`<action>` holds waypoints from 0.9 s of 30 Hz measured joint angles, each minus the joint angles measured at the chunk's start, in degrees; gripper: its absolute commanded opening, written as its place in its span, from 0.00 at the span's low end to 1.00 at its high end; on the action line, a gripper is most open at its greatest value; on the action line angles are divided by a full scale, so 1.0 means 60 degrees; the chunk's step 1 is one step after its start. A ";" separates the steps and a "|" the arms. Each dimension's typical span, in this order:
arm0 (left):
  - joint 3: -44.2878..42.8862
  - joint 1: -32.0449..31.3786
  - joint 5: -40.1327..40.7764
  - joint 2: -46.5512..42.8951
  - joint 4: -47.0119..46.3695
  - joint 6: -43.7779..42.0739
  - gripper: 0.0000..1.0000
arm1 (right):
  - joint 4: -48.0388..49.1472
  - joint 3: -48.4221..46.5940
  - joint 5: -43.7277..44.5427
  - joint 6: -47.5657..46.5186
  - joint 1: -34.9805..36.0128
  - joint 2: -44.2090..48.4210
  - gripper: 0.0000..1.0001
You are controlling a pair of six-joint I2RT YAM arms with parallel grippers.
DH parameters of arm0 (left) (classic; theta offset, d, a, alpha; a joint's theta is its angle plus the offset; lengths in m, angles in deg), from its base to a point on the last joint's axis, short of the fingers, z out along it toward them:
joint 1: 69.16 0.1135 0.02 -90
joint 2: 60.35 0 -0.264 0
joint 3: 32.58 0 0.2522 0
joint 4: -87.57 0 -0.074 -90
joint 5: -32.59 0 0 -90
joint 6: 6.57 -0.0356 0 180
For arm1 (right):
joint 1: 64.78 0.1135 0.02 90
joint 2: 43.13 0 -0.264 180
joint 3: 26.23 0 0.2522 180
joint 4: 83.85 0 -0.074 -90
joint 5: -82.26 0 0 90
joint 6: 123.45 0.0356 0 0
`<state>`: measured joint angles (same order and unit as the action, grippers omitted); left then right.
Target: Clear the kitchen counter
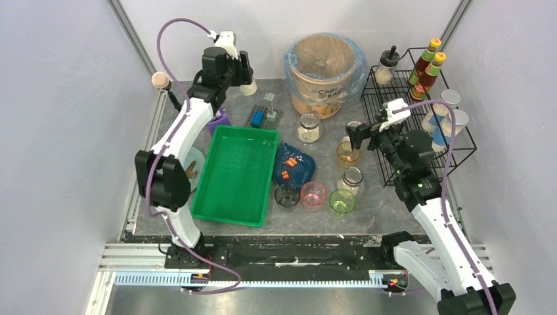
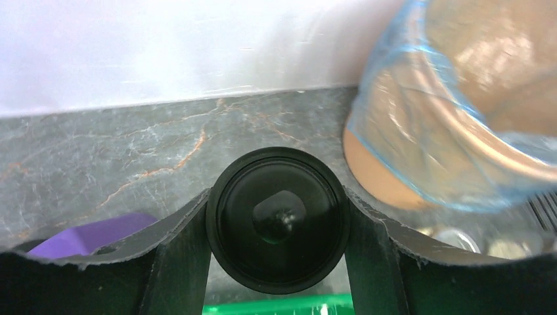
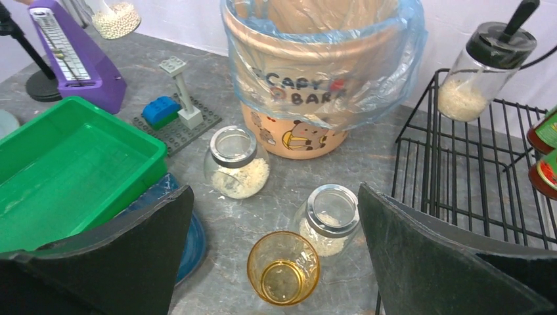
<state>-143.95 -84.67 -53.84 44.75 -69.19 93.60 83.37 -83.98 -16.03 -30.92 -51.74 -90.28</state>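
Since the counter (image 1: 387,216) under both arms is crowded, the left jaws clench a jar (image 1: 248,87) by its black lid (image 2: 276,220) at eleven o'clock, probably bound for the rack (image 3: 460,184) at two; the right jaws hang released over an amber cup (image 3: 284,268), poised to grasp.

Top external: looking steeply down from above and behind the arm bases, which are lying along the bottom edge; standing far enough off to be taking in the whole kitchen counter (image 1: 374,213).
Left wrist: riding on the left gripper (image 2: 277,200), facing the back wall from very near; a black-lidded jar (image 2: 276,220) is filling the lower centre.
Right wrist: riding on the right gripper (image 3: 274,190), looking forward and down from moderate height.
Shared by all three: the lined bin (image 1: 325,69), appearing upper centre, upper right and upper centre respectively.
Shared by top external and right wrist: the green tray (image 1: 238,174) and black wire rack (image 1: 404,69).
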 measured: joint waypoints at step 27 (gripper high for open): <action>0.2841 -0.2280 -0.6349 -0.4747 0.4248 -0.6233 0.02 | -0.0827 -0.0208 -0.3894 -0.0131 0.1432 -0.0069 0.98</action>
<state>-126.90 -98.35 -91.93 16.27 -43.71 56.21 78.40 -85.23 -39.40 -31.71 -43.15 -90.70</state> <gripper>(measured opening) 0.696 0.979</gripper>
